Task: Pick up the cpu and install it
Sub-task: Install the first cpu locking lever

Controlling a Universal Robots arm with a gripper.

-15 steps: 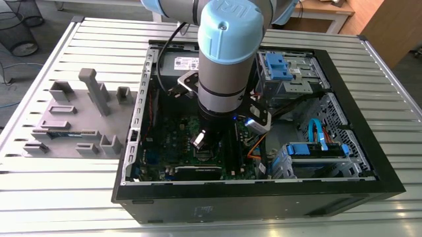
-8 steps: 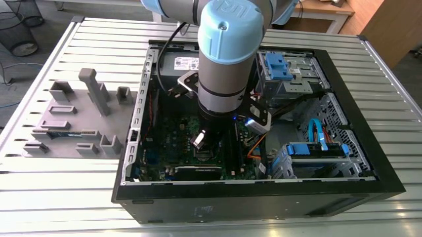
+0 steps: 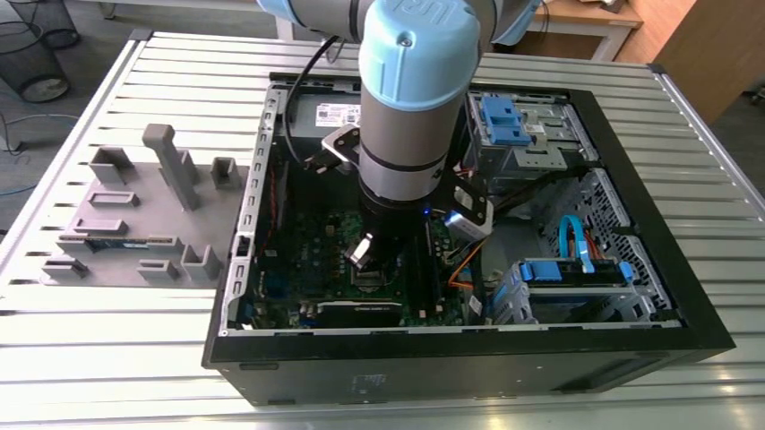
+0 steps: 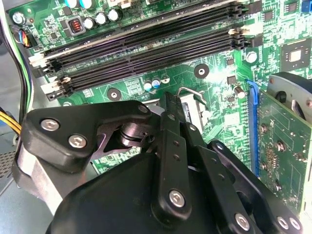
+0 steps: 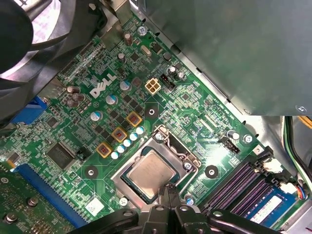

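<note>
Overall, table (image 3: 143, 72): slatted metal, bearing everything, spread well out from the jaws.
Computer case (image 3: 705, 336): black, lying with its open side up; its walls ring the jaws on all sides.
Arm (image 3: 413, 107): pale blue and grey, reaching straight down into the case, directly above the jaws.
Fixture tray (image 3: 132, 224): grey, on the table outside the case at the exterior view's left, well apart from the jaws.
Motherboard (image 5: 195, 105): green, flat on the case floor, directly beneath the jaws.
Expansion card (image 4: 285, 146): green, off to one side of the jaws, just past a blue slot (image 4: 252, 126).
Memory slots (image 4: 146, 44): long black parallel rows, beyond the jaw tips in the second wrist view, near but apart.
Gripper (image 5: 168, 189): black linkage, low over the board; the jaws are drawn together with nothing seen between them.
Socket (image 5: 168, 141): square metal frame just beyond the jaw tips; its rails border the chip on every side, and a wire lever (image 4: 190, 92) stands close beside the tips.
cpu (image 5: 148, 173): lying flat inside the socket, silver top up, right at the jaw tips, which sit over its nearer edge; whether they touch it cannot be told.
Capacitors (image 5: 126, 144): a row of small pale cans along one side of the socket, apart from the jaws.
</note>
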